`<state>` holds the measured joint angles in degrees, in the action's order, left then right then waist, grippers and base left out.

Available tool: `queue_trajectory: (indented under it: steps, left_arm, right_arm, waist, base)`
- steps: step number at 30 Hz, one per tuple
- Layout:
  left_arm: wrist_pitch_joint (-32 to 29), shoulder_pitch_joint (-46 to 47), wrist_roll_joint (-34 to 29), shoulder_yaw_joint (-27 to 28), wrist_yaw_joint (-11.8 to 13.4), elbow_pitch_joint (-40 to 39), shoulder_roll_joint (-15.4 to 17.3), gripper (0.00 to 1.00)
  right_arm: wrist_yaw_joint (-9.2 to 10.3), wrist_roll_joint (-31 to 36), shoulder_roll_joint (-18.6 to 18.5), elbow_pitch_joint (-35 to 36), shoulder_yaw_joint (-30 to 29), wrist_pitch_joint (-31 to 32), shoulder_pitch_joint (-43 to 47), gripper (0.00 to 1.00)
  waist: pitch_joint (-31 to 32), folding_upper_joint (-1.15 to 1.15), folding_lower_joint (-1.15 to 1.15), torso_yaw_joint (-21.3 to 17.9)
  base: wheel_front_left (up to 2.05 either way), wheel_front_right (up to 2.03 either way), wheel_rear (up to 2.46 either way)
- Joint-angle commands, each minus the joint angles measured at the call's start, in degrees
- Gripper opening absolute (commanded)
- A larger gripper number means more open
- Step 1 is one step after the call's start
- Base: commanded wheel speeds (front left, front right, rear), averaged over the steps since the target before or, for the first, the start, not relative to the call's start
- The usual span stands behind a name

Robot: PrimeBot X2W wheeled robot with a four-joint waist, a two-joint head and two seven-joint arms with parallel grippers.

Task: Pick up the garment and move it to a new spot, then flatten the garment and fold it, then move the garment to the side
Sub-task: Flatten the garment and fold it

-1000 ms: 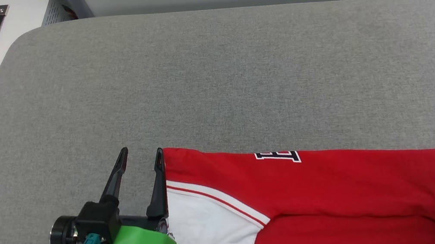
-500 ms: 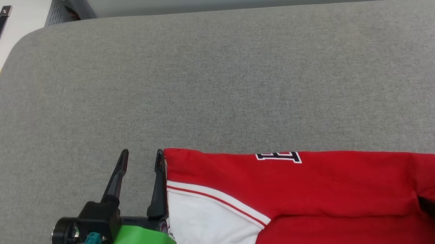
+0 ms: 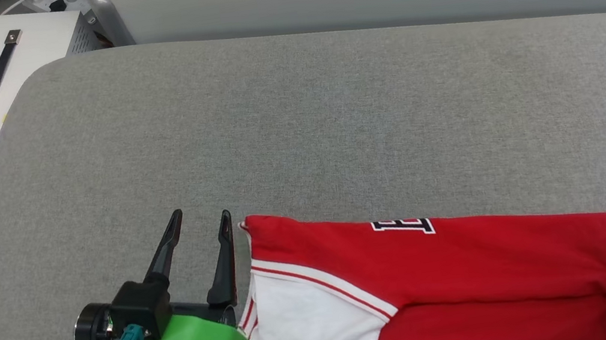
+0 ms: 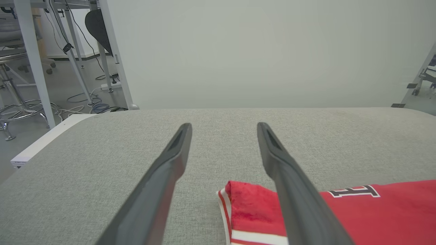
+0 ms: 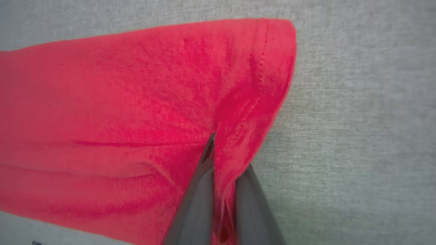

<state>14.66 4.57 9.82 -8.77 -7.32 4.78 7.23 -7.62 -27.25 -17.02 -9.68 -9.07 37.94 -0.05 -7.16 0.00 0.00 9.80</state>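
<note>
Right pincer clamped on garment hem; left pincer apart, just beside.

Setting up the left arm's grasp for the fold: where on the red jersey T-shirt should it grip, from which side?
Grip the red, white-sleeved jersey T-shirt at its striped-trim left end, coming in low from the left. That edge lies flat, layers stacked, facing the open left gripper; the right gripper pinches the other end.
</note>
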Motion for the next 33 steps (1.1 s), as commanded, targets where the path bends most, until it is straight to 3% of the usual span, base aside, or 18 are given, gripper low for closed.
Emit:
queue_trajectory:
  steps: [1, 5, 13, 22, 26, 33]
  left_arm:
    - [0.34, -0.98, 0.14, 0.10, -0.15, 0.08, 0.24, 1.00]
    - [0.34, -1.12, 0.34, -0.03, -0.16, 0.21, 0.52, 1.00]
    - [0.34, -1.89, 0.63, -0.88, -0.16, 0.98, 0.45, 1.00]
    - [0.34, -3.31, 1.14, -0.84, -0.16, 1.60, 0.55, 1.00]
    - [0.34, -4.08, 1.30, -0.75, -0.16, 1.52, 0.37, 1.00]
    - [0.34, -4.10, 1.78, 0.59, -0.16, 2.22, 0.41, 1.00]
  right_arm:
    - [0.13, 1.03, -1.46, -0.83, -1.06, -0.55, 0.04, 0.00]
    - [0.13, 5.42, -4.25, -1.75, -3.58, -2.06, 0.24, 0.00]
    - [0.13, 4.25, -2.22, -0.88, -4.11, -2.55, 0.94, 0.00]
    - [0.13, 2.06, 0.41, 6.45, -1.17, -0.44, 5.10, 0.00]
    - [0.13, 1.01, 3.97, 12.29, 2.72, 1.49, 6.40, 0.00]
    - [0.13, -2.28, 10.46, 15.08, 7.33, 3.54, 5.03, 0.00]
  waist:
    - [0.35, 0.00, 0.00, -0.24]
    - [0.91, 0.00, 0.00, -0.45]
    - [3.04, 0.00, 0.00, -0.53]
    - [6.95, 0.00, 0.00, 0.45]
    - [7.75, 0.00, 0.00, 1.74]
    - [7.95, 0.00, 0.00, 3.49]
  base:
    - [0.00, 0.00, 0.00]
    - [0.00, 0.00, 0.00]
    - [0.00, 0.00, 0.00]
    - [0.00, 0.00, 0.00]
    - [0.00, 0.00, 0.00]
    - [0.00, 0.00, 0.00]
